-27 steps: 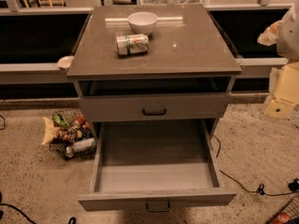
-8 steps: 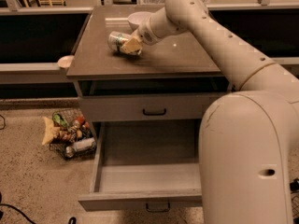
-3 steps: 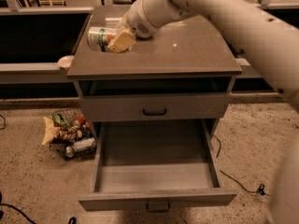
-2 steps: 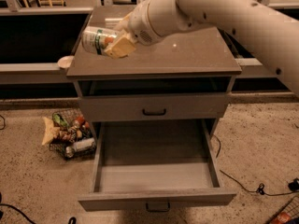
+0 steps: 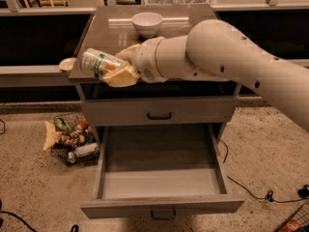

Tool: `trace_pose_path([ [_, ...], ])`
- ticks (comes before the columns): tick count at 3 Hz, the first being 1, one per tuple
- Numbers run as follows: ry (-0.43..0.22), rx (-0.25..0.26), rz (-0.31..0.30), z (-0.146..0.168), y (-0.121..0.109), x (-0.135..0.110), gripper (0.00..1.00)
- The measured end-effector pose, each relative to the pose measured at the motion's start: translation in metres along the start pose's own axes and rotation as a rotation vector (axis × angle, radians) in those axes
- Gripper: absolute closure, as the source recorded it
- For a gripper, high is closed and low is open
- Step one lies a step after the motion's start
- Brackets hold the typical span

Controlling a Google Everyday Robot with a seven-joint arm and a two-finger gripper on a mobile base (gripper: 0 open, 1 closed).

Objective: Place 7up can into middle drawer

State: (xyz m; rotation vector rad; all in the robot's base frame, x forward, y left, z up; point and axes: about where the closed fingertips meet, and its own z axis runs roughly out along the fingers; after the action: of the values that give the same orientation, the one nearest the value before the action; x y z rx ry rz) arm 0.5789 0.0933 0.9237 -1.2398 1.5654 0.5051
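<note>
Speckled flooring (image 5: 29,187) surrounds a grey cabinet (image 5: 193,18) at centre frame. From the right edge the pale arm (image 5: 231,57) stretches leftward across its top, probably to carry its load clear. Lower centre, the middle drawer (image 5: 161,206) stands pulled out to receive it. Upper left, the gripper (image 5: 120,64) clamps the 7up can (image 5: 96,63) sideways, airborne over the cabinet's front-left corner

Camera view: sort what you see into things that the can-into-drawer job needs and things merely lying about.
Job:
- 7up can, held sideways above the front left of the cabinet
- gripper, jaws shut on the can
- middle drawer, open

Lying about:
- white bowl
- upper drawer, closed
- basket of snacks on the floor
</note>
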Motion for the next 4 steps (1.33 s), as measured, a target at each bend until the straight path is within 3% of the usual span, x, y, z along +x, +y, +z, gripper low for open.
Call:
trace_pose_path([
  [1, 0.002, 0.000, -0.004, 0.000, 0.000, 0.000, 1.00],
  [2, 0.081, -0.066, 0.032, 0.008, 0.012, 0.039, 1.00],
  [3, 0.154, -0.114, 0.099, 0.005, 0.039, 0.089, 1.00],
  [4, 0.246, -0.141, 0.205, -0.008, 0.081, 0.159, 1.00],
])
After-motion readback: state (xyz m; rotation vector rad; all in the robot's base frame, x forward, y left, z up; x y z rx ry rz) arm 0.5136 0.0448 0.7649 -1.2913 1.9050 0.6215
